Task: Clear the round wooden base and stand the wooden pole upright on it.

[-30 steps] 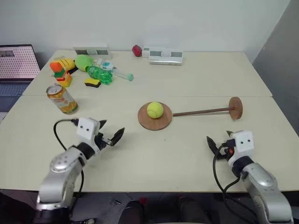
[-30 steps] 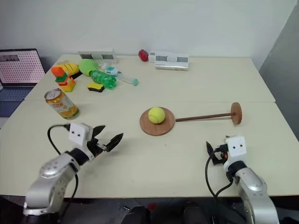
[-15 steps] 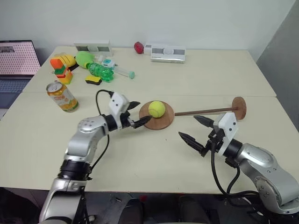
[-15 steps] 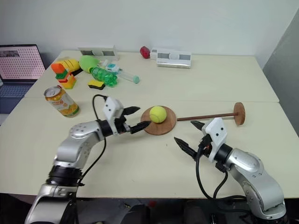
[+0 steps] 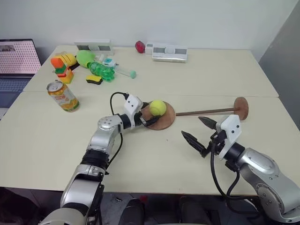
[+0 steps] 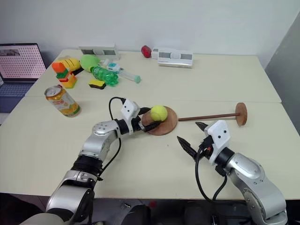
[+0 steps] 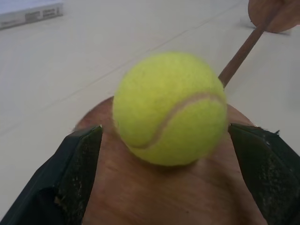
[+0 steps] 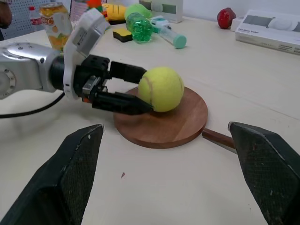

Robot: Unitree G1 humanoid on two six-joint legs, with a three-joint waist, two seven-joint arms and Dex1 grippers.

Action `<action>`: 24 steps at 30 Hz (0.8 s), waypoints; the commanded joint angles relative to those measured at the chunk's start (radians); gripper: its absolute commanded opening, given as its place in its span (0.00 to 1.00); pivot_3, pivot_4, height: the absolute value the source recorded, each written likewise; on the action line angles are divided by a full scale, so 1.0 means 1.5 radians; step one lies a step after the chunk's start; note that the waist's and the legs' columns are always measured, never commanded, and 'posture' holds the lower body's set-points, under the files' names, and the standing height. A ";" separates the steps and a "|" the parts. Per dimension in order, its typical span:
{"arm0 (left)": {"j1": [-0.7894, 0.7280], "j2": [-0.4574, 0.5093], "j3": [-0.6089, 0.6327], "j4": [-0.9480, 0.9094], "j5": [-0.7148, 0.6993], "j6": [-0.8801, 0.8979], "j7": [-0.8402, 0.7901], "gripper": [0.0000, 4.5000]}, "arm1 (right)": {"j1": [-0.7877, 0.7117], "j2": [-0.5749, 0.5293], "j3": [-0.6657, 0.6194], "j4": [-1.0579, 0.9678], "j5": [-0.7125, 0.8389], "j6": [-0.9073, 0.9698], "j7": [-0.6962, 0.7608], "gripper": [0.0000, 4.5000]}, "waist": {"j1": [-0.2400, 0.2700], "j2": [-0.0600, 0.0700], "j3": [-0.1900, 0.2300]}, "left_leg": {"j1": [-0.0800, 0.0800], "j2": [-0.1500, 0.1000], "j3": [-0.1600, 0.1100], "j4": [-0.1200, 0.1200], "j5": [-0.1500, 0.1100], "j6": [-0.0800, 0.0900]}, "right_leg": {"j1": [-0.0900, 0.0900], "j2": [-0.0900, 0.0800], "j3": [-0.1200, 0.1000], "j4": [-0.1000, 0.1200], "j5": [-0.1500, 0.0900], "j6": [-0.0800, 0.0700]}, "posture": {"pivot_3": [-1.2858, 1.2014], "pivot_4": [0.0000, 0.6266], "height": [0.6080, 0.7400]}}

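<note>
at the far left a laptop (image 5: 16,58) sits open past the edge of the table (image 5: 70,154). near it on the table is a pile of toys: an orange and yellow block toy (image 5: 61,65), a green plastic bottle (image 5: 100,73) lying on its side, and a small yellow and black thing (image 5: 93,80). a drink can (image 5: 62,96) stands tilted a bit closer to the robot.

next comes the left gripper (image 5: 149,116). its two black fingers (image 7: 75,173) are spread wide, one on each side of the tennis ball (image 5: 157,108). the fingers are just beside the ball, and it is hard to tell if they touch it. the gripper's tips reach over the near left part of the round wooden base (image 5: 164,120).

the round wooden base lies flat near the middle of the table. the yellow-green tennis ball sits on top of it.

the wooden pole (image 5: 206,111) lies flat on the table. its bare end is just beside the right edge of the base. its other end has a round disc (image 5: 242,107) that stands on its edge, off to the right.

the right gripper (image 5: 199,132) is near the pole, on the robot's side of it. its fingers are spread wide and hold nothing.

at the back of the table are two flat white boxes (image 5: 169,51) and a small red thing (image 5: 139,46).
</note>
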 commanded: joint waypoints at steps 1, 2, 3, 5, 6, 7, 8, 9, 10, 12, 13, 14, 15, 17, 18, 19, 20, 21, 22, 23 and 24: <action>-0.034 -0.009 0.011 0.022 0.004 -0.034 -0.002 1.00 | -0.016 0.012 -0.026 -0.025 0.024 0.007 -0.022 0.99 | 0.000 0.000 0.000 | 0.000 0.000 0.000 0.000 0.000 0.000 | 0.000 0.000 0.000 0.000 0.000 0.000 | 0.52 0.24 1.00; -0.037 -0.012 0.013 0.030 0.003 -0.038 -0.003 1.00 | -0.020 0.013 -0.025 -0.025 0.025 0.010 -0.026 0.99 | 0.000 0.000 0.000 | 0.000 0.000 0.000 0.000 0.000 0.000 | 0.000 0.000 0.000 0.000 0.000 0.000 | 0.52 0.24 1.00; -0.040 -0.014 0.015 0.036 0.002 -0.041 -0.004 1.00 | -0.023 0.015 -0.023 -0.025 0.026 0.012 -0.030 0.99 | -0.001 0.000 0.000 | 0.000 0.000 0.000 0.000 0.000 0.000 | 0.000 0.000 0.000 0.000 0.000 0.000 | 0.52 0.24 1.00; -0.044 -0.017 0.019 0.043 -0.002 -0.043 -0.006 0.88 | -0.029 0.019 -0.021 -0.028 0.031 0.018 -0.037 1.00 | -0.001 0.000 0.000 | 0.000 0.000 0.000 0.000 0.000 0.000 | 0.000 0.000 0.000 0.001 0.000 0.000 | 0.52 0.24 1.00; -0.045 -0.018 0.020 0.046 -0.002 -0.045 -0.007 0.83 | -0.031 0.020 -0.021 -0.029 0.032 0.020 -0.040 1.00 | -0.001 0.000 0.000 | 0.000 0.000 0.000 0.000 0.000 0.000 | 0.000 0.000 0.000 0.001 0.000 0.000 | 0.52 0.24 1.00; -0.045 -0.018 0.020 0.046 -0.001 -0.044 -0.008 0.78 | -0.032 0.021 -0.022 -0.030 0.035 0.024 -0.042 1.00 | -0.001 0.000 0.000 | 0.000 0.000 0.000 0.000 0.000 0.000 | 0.000 0.000 0.000 0.001 0.000 0.000 | 0.52 0.24 1.00; -0.044 -0.017 0.022 0.044 -0.002 -0.043 -0.009 0.76 | -0.034 0.022 -0.023 -0.030 0.038 0.027 -0.043 1.00 | -0.001 0.000 0.000 | 0.000 0.000 0.000 0.000 0.000 0.000 | 0.000 0.000 0.000 0.001 0.000 0.000 | 0.52 0.24 1.00; -0.041 -0.015 0.023 0.040 -0.003 -0.041 -0.011 0.72 | -0.036 0.022 -0.024 -0.031 0.039 0.029 -0.044 1.00 | -0.001 0.000 0.000 | 0.000 0.000 0.000 0.000 0.000 0.000 | 0.000 0.000 0.000 0.001 0.000 0.000 | 0.52 0.24 1.00; -0.039 -0.014 0.025 0.038 -0.004 -0.040 -0.013 0.69 | -0.038 0.022 -0.024 -0.031 0.041 0.032 -0.046 1.00 | -0.001 0.000 0.000 | 0.000 0.000 0.000 0.000 0.000 0.000 | 0.000 0.000 0.000 0.001 0.000 0.000 | 0.52 0.24 1.00; -0.038 -0.013 0.027 0.037 -0.004 -0.039 -0.013 0.65 | -0.045 0.019 -0.025 -0.029 0.044 0.035 -0.046 1.00 | -0.001 0.000 0.000 | 0.000 0.000 0.000 0.000 0.000 0.000 | 0.000 0.000 0.000 0.001 0.000 0.000 | 0.52 0.24 1.00; -0.039 -0.014 0.029 0.037 -0.003 -0.039 -0.011 0.64 | -0.048 0.018 -0.025 -0.028 0.046 0.036 -0.046 1.00 | -0.001 0.000 0.000 | 0.000 0.000 0.000 0.000 0.000 0.000 | 0.000 0.000 0.000 0.001 0.000 0.000 | 0.52 0.24 1.00; -0.040 -0.015 0.032 0.037 -0.003 -0.039 -0.008 0.63 | -0.052 0.017 -0.025 -0.027 0.047 0.038 -0.045 1.00 | -0.001 0.000 0.000 | 0.000 0.000 0.000 0.000 0.000 0.000 | 0.000 0.000 0.000 0.001 0.000 0.000 | 0.52 0.24 1.00; -0.041 -0.014 0.034 0.035 -0.003 -0.038 -0.002 0.63 | -0.057 0.015 -0.023 -0.024 0.048 0.038 -0.043 1.00 | -0.001 0.000 0.000 | 0.000 0.000 0.000 0.000 0.000 0.000 | 0.000 0.000 0.000 0.001 0.000 0.000 | 0.52 0.24 1.00; -0.044 -0.006 0.050 0.023 -0.002 -0.027 0.030 0.62 | -0.072 0.010 -0.017 -0.017 0.054 0.038 -0.031 1.00 | -0.001 0.000 0.000 | 0.000 0.000 0.000 0.000 0.000 0.000 | 0.000 0.000 0.000 0.001 0.000 0.000 | 0.52 0.24 1.00; -0.043 0.002 0.064 0.010 -0.010 -0.013 0.043 0.62 | -0.081 0.010 -0.013 -0.013 0.062 0.040 -0.024 1.00 | -0.001 0.000 0.000 | 0.000 0.000 0.000 0.000 0.000 0.000 | 0.000 0.000 0.000 0.001 0.000 0.000 | 0.52 0.24 1.00; -0.043 0.010 0.078 0.000 -0.017 -0.001 0.058 0.62 | -0.088 0.007 -0.010 -0.008 0.066 0.040 -0.015 1.00 | -0.002 0.000 0.000 | 0.000 0.000 0.000 0.000 0.000 0.000 | 0.000 0.000 0.000 0.001 0.000 0.000 | 0.52 0.24 1.00; -0.042 0.020 0.097 -0.008 -0.021 0.008 0.080 0.62 | -0.099 0.000 -0.004 -0.003 0.067 0.040 -0.002 1.00 | -0.004 0.000 0.000 | 0.000 0.000 0.000 0.000 0.000 0.000 | -0.001 0.000 0.000 0.002 0.000 0.000 | 0.52 0.24 1.00; -0.042 0.031 0.115 -0.013 -0.020 0.014 0.105 0.62 | -0.111 -0.007 0.003 0.002 0.070 0.042 0.012 1.00 | -0.006 0.000 0.000 | 0.000 0.000 0.000 0.000 0.000 0.000 | -0.001 0.000 0.000 0.002 0.000 0.000 | 0.52 0.24 1.00; -0.042 0.042 0.137 -0.012 -0.019 0.017 0.142 0.62 | -0.126 -0.014 0.012 0.009 0.072 0.042 0.026 1.00 | -0.009 0.000 0.000 | 0.000 0.000 0.000 0.001 0.000 0.000 | -0.001 0.000 0.000 0.003 0.000 0.000 | 0.52 0.24 1.00; -0.043 0.053 0.159 -0.006 -0.014 0.017 0.185 0.62 | -0.139 -0.019 0.019 0.015 0.076 0.043 0.038 1.00 | -0.012 0.000 0.000 | 0.000 0.000 0.000 0.001 0.000 0.000 | -0.001 0.000 0.000 0.003 0.000 0.000 | 0.52 0.24 1.00; -0.043 0.061 0.179 0.001 -0.011 0.017 0.224 0.62 | -0.152 -0.022 0.024 0.021 0.081 0.044 0.048 1.00 | -0.014 0.000 0.000 | 0.000 0.000 0.000 0.001 0.000 0.000 | -0.001 0.000 0.001 0.003 0.000 0.000 | 0.52 0.24 1.00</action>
